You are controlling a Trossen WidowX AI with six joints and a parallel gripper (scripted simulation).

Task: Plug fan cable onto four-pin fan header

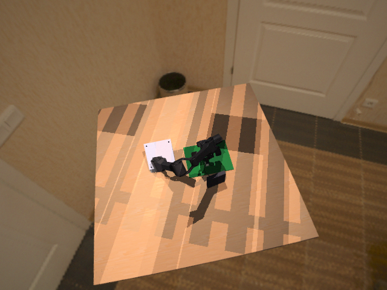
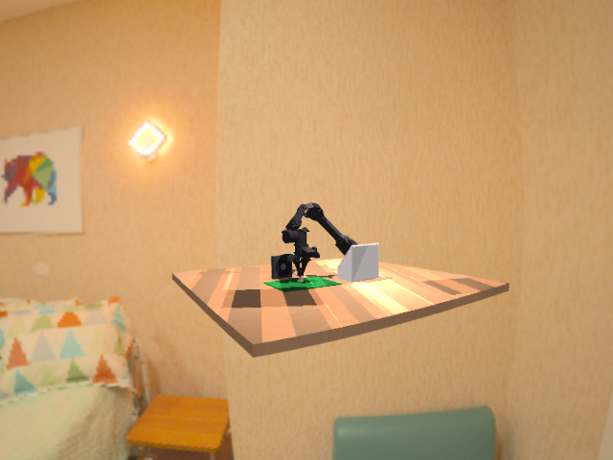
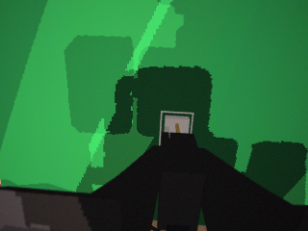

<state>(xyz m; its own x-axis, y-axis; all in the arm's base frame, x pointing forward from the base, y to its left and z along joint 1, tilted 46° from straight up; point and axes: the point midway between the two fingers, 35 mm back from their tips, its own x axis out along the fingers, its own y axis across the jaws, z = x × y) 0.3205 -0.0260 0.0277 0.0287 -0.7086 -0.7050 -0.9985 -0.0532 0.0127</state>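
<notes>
The green board (image 1: 226,162) (image 2: 324,284) (image 3: 250,43) lies flat on the table. The four-pin header (image 3: 169,123) shows in the wrist view as a small pale block with a tan pin, inside a white outline on the board. My gripper (image 3: 178,154) (image 2: 300,279) points down low over the board, right at the header. It is shut on the fan's plug, which is dark and mostly hidden by the fingertips. How deep the plug sits on the header cannot be told. The black fan (image 1: 216,179) (image 2: 282,267) stands upright beside the board. Its cable is barely visible.
A white block (image 1: 161,150) (image 2: 361,262) stands on the table near the arm's base. The fan's greyish body fills the lower left of the wrist view. Dark shadows cross the board and table.
</notes>
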